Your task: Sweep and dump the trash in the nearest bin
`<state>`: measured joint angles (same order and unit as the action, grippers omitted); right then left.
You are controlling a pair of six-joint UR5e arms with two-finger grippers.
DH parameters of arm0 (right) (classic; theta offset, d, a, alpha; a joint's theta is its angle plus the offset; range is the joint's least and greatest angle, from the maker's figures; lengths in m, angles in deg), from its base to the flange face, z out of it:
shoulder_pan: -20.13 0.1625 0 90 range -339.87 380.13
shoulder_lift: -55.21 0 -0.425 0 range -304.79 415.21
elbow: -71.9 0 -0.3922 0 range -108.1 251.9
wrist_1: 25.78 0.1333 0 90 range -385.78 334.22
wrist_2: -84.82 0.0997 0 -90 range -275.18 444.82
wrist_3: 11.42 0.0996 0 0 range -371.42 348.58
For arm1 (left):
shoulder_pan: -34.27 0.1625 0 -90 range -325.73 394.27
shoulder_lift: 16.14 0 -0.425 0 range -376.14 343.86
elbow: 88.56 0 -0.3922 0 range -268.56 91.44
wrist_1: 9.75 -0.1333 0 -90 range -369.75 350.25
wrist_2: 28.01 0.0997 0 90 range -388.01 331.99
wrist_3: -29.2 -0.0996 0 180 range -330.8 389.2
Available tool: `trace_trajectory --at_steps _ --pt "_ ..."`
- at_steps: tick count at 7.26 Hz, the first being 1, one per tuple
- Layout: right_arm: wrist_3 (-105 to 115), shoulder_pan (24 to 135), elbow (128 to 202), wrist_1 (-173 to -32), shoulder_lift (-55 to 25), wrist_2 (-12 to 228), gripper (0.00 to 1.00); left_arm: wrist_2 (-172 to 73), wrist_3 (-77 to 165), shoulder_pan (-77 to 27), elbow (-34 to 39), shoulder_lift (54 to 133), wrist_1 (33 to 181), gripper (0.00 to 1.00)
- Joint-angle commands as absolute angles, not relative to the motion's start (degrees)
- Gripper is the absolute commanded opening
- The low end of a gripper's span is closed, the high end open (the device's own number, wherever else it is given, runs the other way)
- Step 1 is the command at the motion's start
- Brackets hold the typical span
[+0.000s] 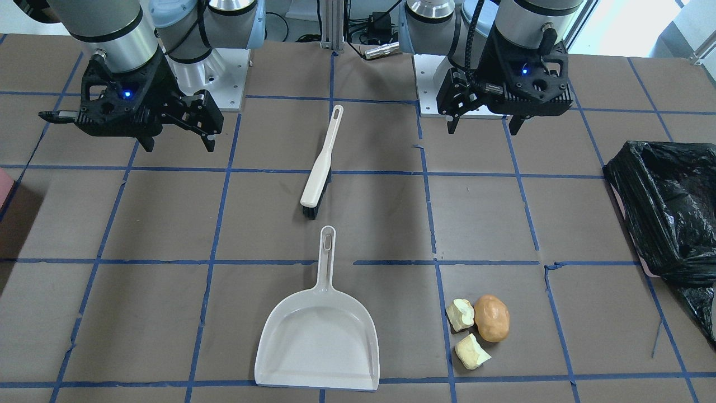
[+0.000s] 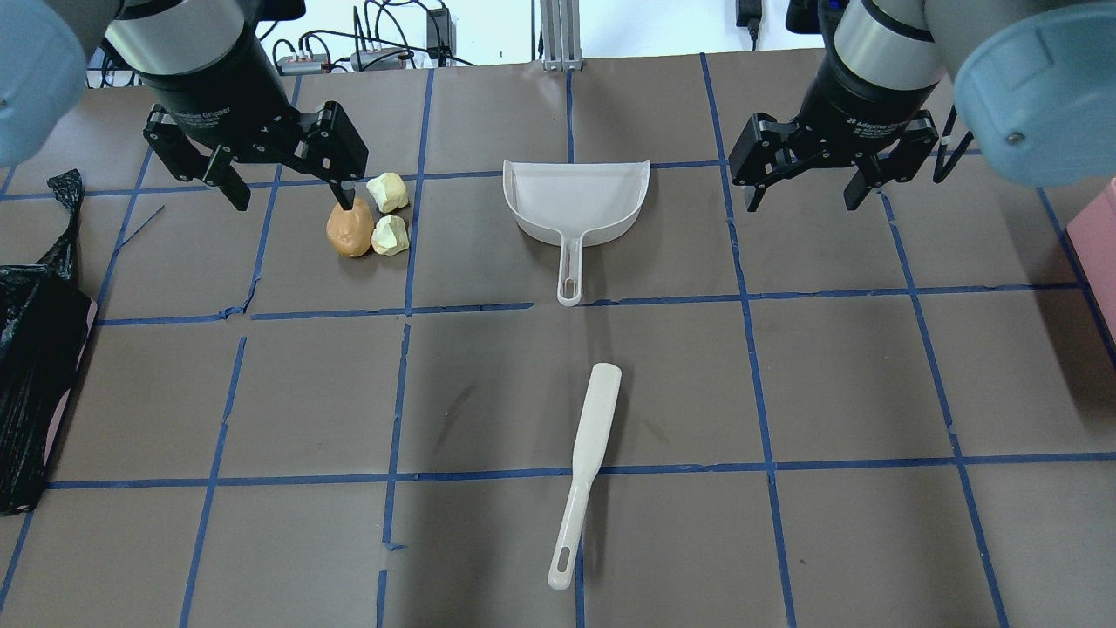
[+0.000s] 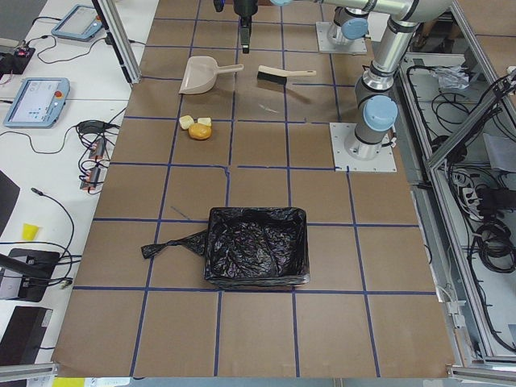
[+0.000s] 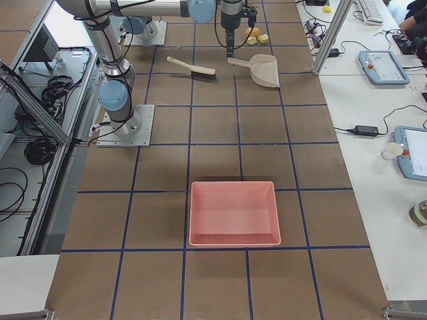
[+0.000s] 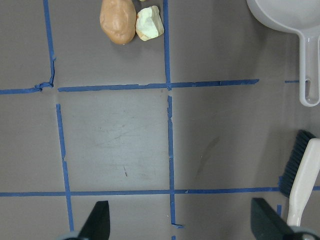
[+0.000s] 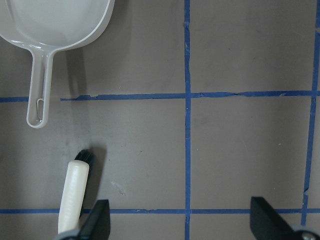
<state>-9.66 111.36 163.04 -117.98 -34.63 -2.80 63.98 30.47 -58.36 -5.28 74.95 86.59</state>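
The trash lies together on the brown table: an orange-brown lump and two pale yellow chunks. It also shows in the overhead view and the left wrist view. The black-bagged bin stands at the table's end on my left. A white dustpan lies beside the trash, and a white brush lies nearer my base. My left gripper is open and empty above the table near the trash. My right gripper is open and empty, to the dustpan's right.
A pink tray sits at the table's end on my right, its edge showing in the overhead view. Blue tape lines grid the table. Side tables with tablets and cables stand beyond the far edge.
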Motion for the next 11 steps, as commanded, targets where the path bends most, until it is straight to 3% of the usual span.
trace_trajectory --at_steps 1,9,11 --pt "-9.7 111.4 163.0 -118.0 -34.6 -2.8 1.00 64.4 30.7 -58.3 -4.9 73.7 86.5 1.00" --pt "-7.7 113.4 163.9 -118.0 -35.3 -2.8 1.00 64.0 29.9 -58.0 -3.7 74.9 85.8 1.00" --pt "2.5 120.2 170.0 -119.5 -38.0 -3.2 1.00 64.1 29.9 -57.9 -3.8 74.9 85.7 1.00"
